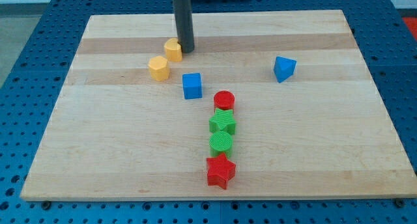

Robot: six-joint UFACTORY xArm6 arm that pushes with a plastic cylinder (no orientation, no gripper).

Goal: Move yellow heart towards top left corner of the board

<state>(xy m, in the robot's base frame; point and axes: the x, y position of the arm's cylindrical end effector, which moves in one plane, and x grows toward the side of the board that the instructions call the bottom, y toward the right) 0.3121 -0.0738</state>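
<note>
The yellow heart (172,49) lies on the wooden board (98,152) in the upper left-centre. My tip (187,50) stands right against the heart's right side. The dark rod rises straight up from the tip and leaves the view at the top. A second yellow block (158,68), which looks like a hexagon, lies just below and to the left of the heart, close to it.
A blue cube (191,85) sits below the tip. A blue triangle (284,68) lies at the right. A column runs down the middle: red cylinder (224,100), green star (223,122), green cylinder (221,142), red star (220,170).
</note>
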